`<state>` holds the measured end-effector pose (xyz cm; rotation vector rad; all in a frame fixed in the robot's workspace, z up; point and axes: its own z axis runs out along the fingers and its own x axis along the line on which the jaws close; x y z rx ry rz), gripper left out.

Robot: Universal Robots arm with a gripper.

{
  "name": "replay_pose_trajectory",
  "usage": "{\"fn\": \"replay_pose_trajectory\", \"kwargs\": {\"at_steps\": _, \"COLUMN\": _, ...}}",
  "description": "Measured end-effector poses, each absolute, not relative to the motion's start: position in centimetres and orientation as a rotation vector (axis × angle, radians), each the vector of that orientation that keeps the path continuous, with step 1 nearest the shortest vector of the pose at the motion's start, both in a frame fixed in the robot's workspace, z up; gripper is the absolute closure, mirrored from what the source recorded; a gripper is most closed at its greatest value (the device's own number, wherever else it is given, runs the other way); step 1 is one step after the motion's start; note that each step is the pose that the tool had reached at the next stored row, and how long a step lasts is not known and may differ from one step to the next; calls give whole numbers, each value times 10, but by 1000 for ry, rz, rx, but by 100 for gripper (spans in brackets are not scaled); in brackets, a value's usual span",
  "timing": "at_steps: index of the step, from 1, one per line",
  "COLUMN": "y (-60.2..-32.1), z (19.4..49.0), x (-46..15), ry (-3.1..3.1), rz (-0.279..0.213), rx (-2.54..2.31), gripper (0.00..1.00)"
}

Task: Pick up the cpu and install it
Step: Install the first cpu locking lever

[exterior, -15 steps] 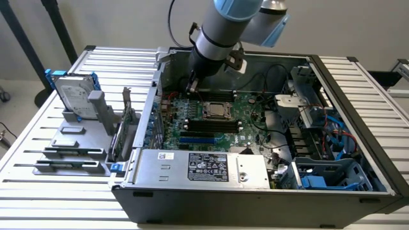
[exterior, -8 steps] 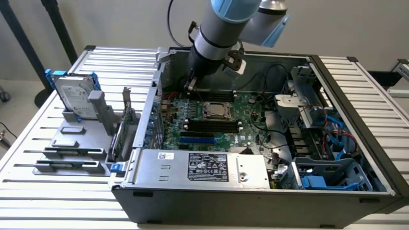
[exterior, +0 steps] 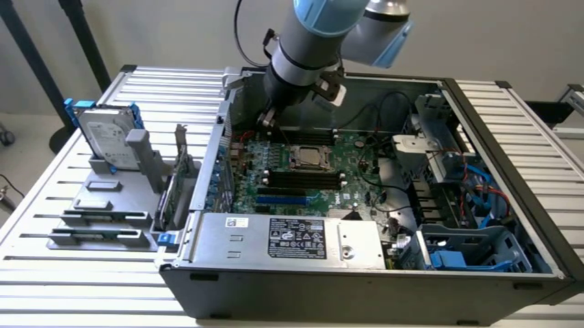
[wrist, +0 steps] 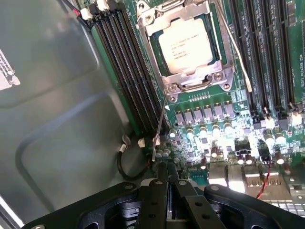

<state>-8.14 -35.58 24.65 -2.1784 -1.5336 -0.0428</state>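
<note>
Wrist view: the hand [wrist: 167, 168] has its two fingers brought fully together, and nothing is seen clamped between them. The fingertips hang low over the motherboard [wrist: 209, 102], near its edge by the case wall. The free end of a thin metal socket lever [wrist: 160, 119] lies just beside the fingertips; contact cannot be confirmed. The lever's long axis runs from the fingertips straight to the near corner of the socket frame [wrist: 198, 82].

The cpu [wrist: 186, 46] lies flat inside that frame, silver top upward, printed face visible. It is apart from the hand, ahead of the fingertips along the lever's line. Its outline is near square, with no marked long axis. Memory slots [wrist: 126, 71] run alongside the socket.

In the exterior view, the hand [exterior: 268, 121] is inside the open computer case [exterior: 365, 290], and the cpu [exterior: 308, 156] sits toward the exterior view's right of it, nearer the camera. The case rests on the desk [exterior: 91, 290].
</note>
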Motion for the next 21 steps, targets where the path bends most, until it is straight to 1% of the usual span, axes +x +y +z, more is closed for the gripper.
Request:
{"fn": "replay_pose_trajectory", "kwargs": {"at_steps": 11, "y": -356, "z": 240, "x": -88, "ry": -1432, "rz": -72, "rx": -2249, "gripper": 89}}
{"fn": "replay_pose_trajectory", "kwargs": {"at_steps": 21, "y": -356, "z": 233, "x": -88, "ry": -1262, "rz": -121, "rx": -2352, "gripper": 89}}
